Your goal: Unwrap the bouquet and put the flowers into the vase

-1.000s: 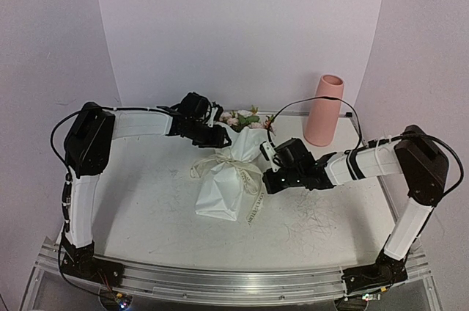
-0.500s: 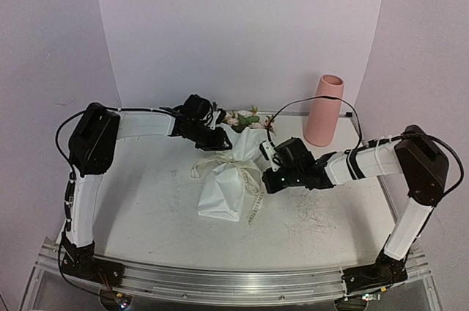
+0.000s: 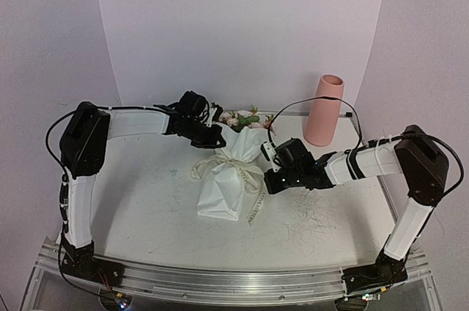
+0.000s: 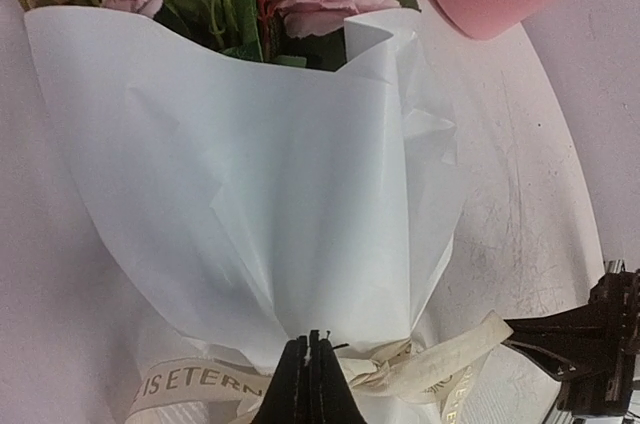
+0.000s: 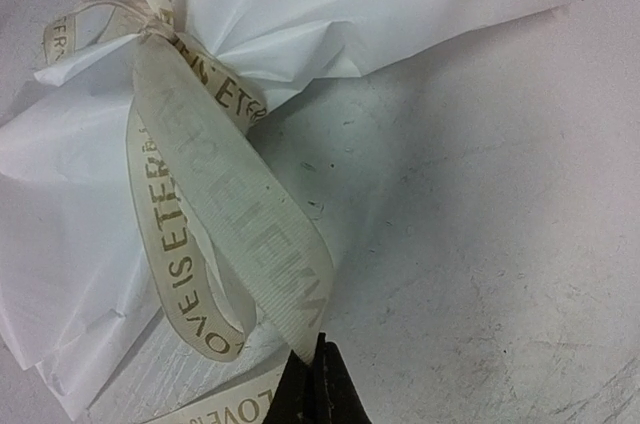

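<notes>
Right end effector (image 5: 318,346) pinches the ribbed cream ribbon (image 5: 235,244); left end effector (image 4: 310,342), fully closed, touches crinkled paper of the bouquet (image 4: 250,194).

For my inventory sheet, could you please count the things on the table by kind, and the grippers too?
bouquet: 1
ribbon tied around it: 1
vase: 1
grippers: 2, the left gripper and the right gripper
Total: 5

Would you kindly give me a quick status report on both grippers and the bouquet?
Left gripper shut at paper neck, grip unclear. Right gripper shut on ribbon. Bouquet lying wrapped and tied. Vase upright, far right.
</notes>
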